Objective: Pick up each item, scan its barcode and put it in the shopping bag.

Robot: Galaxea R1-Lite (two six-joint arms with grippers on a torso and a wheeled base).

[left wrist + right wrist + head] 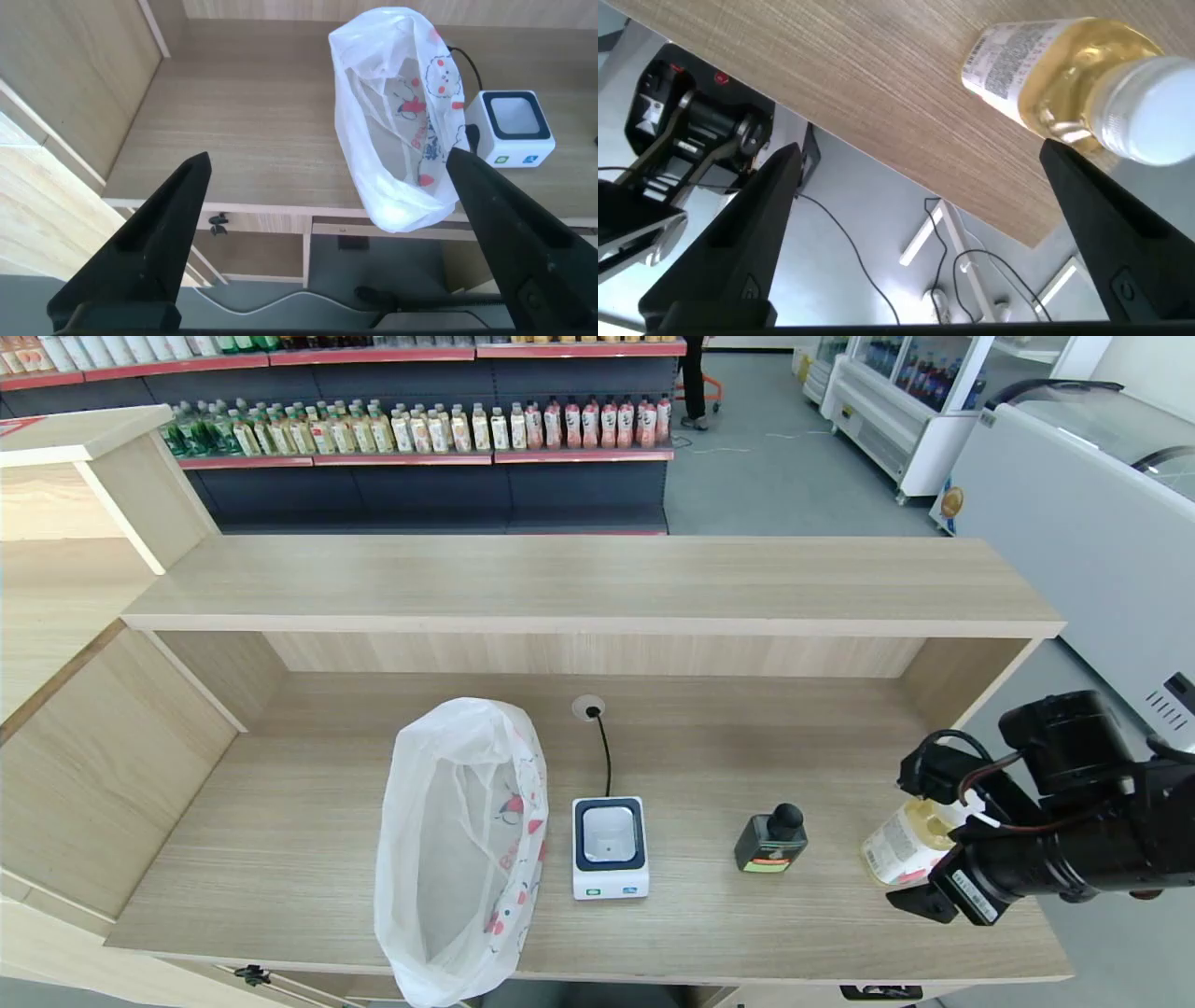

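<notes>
Head view: shopping bag (462,840) sits open at the left of the desk (280,859), scanner (610,845) just beside it. Dark bottle (771,840) stands right of the scanner, yellow bottle (904,845) near the right edge.
Left wrist view: left tool (329,161) spread, empty.
Right wrist view: right tool (920,151) spread, empty, yellow bottle by 1 finger.

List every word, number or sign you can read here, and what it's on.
Nothing is legible.
Label on yellow bottle: print too small.
Label on dark bottle: blurred.
Badges on scanner: too small.
Red pattern on bag: no readable words.
</notes>
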